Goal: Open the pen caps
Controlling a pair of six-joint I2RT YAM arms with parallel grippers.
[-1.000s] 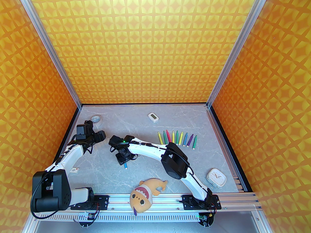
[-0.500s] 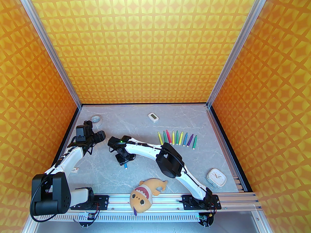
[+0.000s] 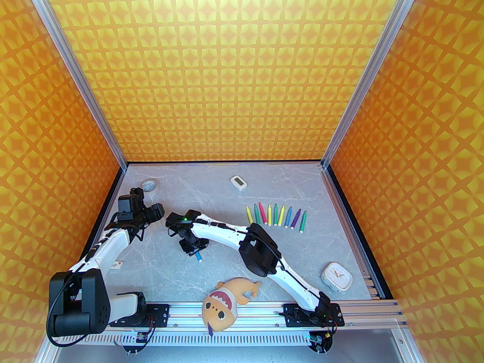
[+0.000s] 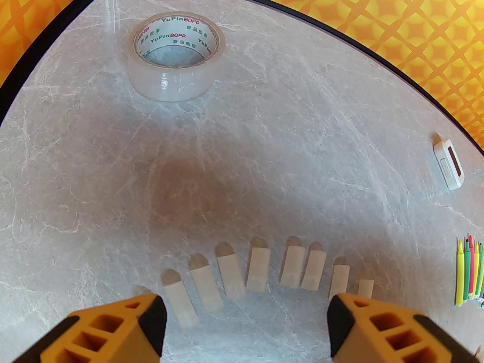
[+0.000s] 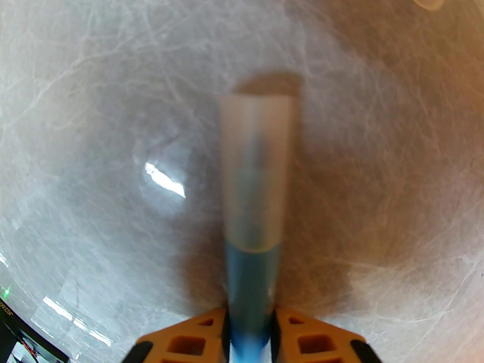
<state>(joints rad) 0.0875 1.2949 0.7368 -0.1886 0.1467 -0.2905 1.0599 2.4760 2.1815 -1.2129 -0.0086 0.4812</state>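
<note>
The left tool point(image 4: 245, 323) hangs wide open and empty, a row of loose pen caps point(image 4: 258, 270) at its 12 o'clock on the worktop point(image 4: 264, 127), while the right tool point(image 5: 249, 329) pinches a blue pen point(image 5: 252, 274) with its cap point(image 5: 255, 157) on, the other pens point(image 3: 276, 216) at 2 o'clock.

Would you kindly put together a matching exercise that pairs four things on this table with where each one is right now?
Things:
1. blue pen
2. tape roll
3. loose pen caps
4. plush fish

Places:
A. in a row before the open left gripper
B. at the near edge of the table
C. clamped in the right gripper, capped
D. near the far left corner

Pairs: 1-C, 2-D, 3-A, 4-B
</note>
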